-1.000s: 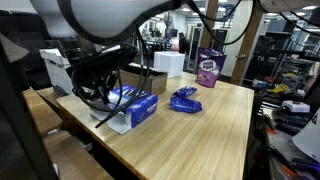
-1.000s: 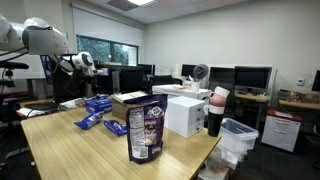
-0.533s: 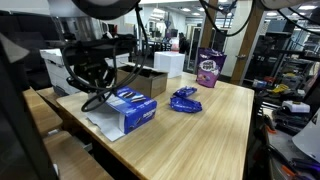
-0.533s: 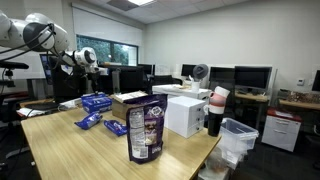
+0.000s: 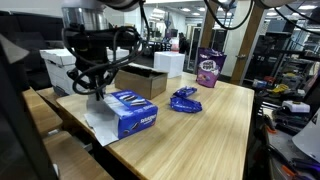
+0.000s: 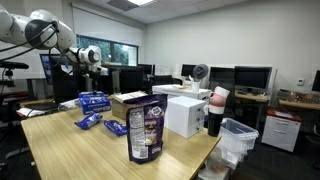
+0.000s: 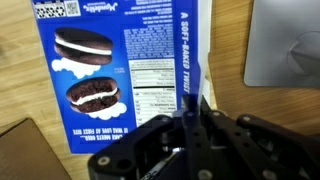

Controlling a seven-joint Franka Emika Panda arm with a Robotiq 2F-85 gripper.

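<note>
A blue cookie box [image 7: 110, 70] with pictures of dark sandwich cookies fills the wrist view. My gripper [image 7: 190, 108] is shut on the box's thin side edge. In an exterior view the gripper [image 5: 99, 96] holds the near-left end of the box [image 5: 133, 111], which rests on the wooden table [image 5: 210, 130]. In the other exterior view the box [image 6: 94, 99] is at the table's far left, under the arm.
A brown cardboard box [image 5: 146, 82], two blue packets [image 5: 185, 100], a purple snack bag [image 5: 209, 68] and a white box [image 5: 168, 63] stand on the table. The cookie box's white flap is open. The purple bag [image 6: 146, 128] is at the table's near edge.
The arm has risen a little over the table's left end. The cookie box is still on the table.
</note>
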